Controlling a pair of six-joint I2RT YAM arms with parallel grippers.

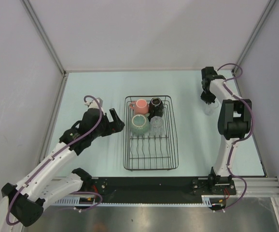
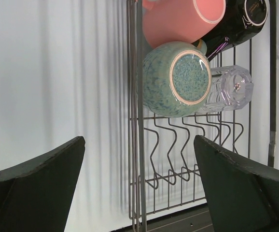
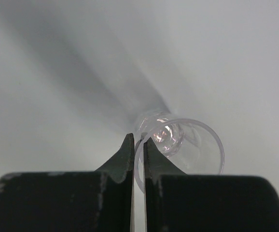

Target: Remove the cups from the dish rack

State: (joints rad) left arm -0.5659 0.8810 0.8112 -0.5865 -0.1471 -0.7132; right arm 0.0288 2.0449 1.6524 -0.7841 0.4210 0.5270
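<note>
My right gripper pinches a clear tumbler by its rim — I barely see it overhead — left gripper gapes beside the dish rack.

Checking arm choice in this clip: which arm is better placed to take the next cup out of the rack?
Left. The left gripper is open beside the dish rack, facing the green cup. The right gripper is shut on a clear tumbler away from the rack.
</note>
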